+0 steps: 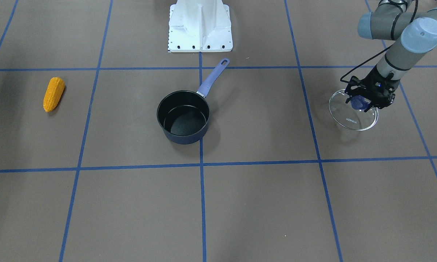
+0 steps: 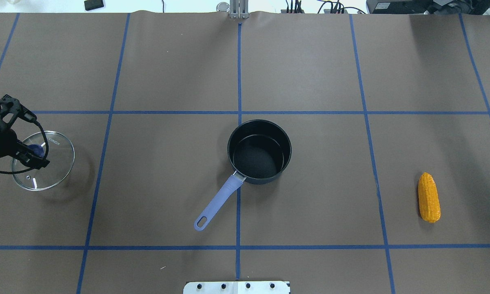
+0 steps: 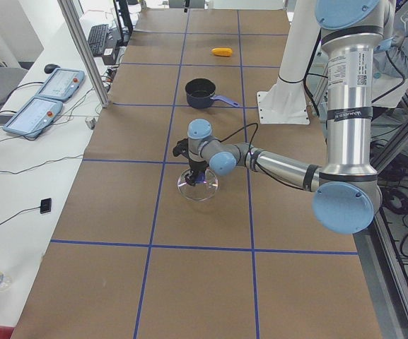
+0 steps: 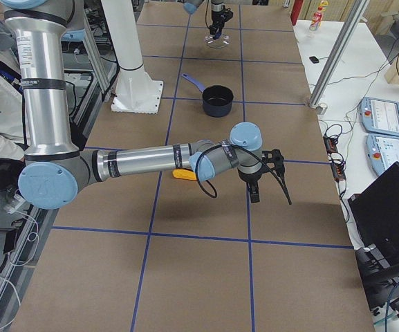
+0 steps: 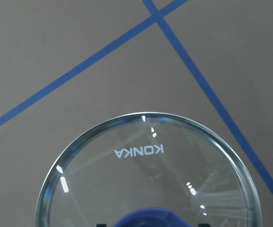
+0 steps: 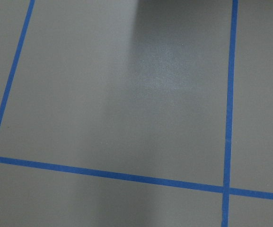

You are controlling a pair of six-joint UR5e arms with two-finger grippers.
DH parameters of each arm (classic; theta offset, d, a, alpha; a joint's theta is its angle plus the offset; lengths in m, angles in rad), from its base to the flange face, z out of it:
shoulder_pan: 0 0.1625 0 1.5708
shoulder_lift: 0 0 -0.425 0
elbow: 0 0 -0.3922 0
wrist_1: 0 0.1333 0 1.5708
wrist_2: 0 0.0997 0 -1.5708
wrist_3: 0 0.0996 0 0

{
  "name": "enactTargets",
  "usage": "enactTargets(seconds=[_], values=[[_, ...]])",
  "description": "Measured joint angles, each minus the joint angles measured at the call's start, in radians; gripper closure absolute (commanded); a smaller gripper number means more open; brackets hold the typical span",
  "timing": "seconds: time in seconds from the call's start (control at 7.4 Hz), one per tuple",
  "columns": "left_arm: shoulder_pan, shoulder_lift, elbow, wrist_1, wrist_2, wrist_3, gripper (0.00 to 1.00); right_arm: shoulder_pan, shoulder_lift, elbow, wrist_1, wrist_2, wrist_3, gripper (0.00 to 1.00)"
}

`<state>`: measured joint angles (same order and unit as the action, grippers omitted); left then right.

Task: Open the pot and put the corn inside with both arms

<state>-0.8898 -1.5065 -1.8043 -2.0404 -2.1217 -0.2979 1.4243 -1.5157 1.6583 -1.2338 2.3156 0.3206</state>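
Observation:
The dark pot point(image 1: 183, 139) with a lilac handle stands open and empty at the table's middle point(image 2: 265, 178). Its glass lid point(image 1: 353, 119) is at the far left of the overhead view point(image 2: 55, 167), low over or on the table. My left gripper point(image 1: 364, 103) point(image 2: 36, 154) is shut on the lid's blue knob; the left wrist view shows the lid point(image 5: 145, 179) close below. The orange-yellow corn point(image 1: 54, 94) point(image 2: 429, 197) lies alone at the table's right side. My right gripper point(image 4: 254, 190) shows in the exterior right view, hovering beyond the corn point(image 4: 180, 174); I cannot tell whether it is open.
The white base pedestal point(image 1: 200, 25) stands at the robot's edge of the table. Blue tape lines cross the brown table cover point(image 2: 167, 183). The right wrist view shows only bare table cover point(image 6: 127, 118) with tape lines.

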Motion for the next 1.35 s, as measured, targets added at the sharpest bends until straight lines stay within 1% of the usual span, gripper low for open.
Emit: enactTargets(seconds=[0.14, 0.41, 0.54, 0.68, 1.08, 1.22, 1.35], values=[[0.002, -0.002, 0.019, -0.018, -0.005, -0.002, 0.79, -0.002, 0.000, 0.000, 0.003, -0.003, 0.000, 0.00], [0.006, -0.008, 0.039, -0.026, -0.007, -0.002, 0.59, -0.006, 0.000, 0.000, 0.006, -0.005, 0.000, 0.00], [0.007, -0.014, 0.049, -0.027, -0.007, -0.002, 0.25, -0.007, 0.000, 0.000, 0.007, -0.005, 0.000, 0.00], [0.008, -0.020, 0.055, -0.027, -0.006, -0.001, 0.02, -0.008, 0.000, 0.001, 0.008, -0.005, 0.000, 0.00], [0.002, -0.026, 0.047, -0.027, -0.007, -0.002, 0.01, -0.011, 0.001, 0.004, 0.007, -0.003, 0.003, 0.00], [-0.028, -0.032, 0.039, -0.006, -0.025, 0.002, 0.01, -0.015, 0.001, 0.015, 0.008, 0.000, 0.021, 0.00], [-0.100, -0.047, 0.032, 0.042, -0.062, 0.010, 0.01, -0.028, 0.001, 0.036, 0.009, 0.000, 0.062, 0.00]])
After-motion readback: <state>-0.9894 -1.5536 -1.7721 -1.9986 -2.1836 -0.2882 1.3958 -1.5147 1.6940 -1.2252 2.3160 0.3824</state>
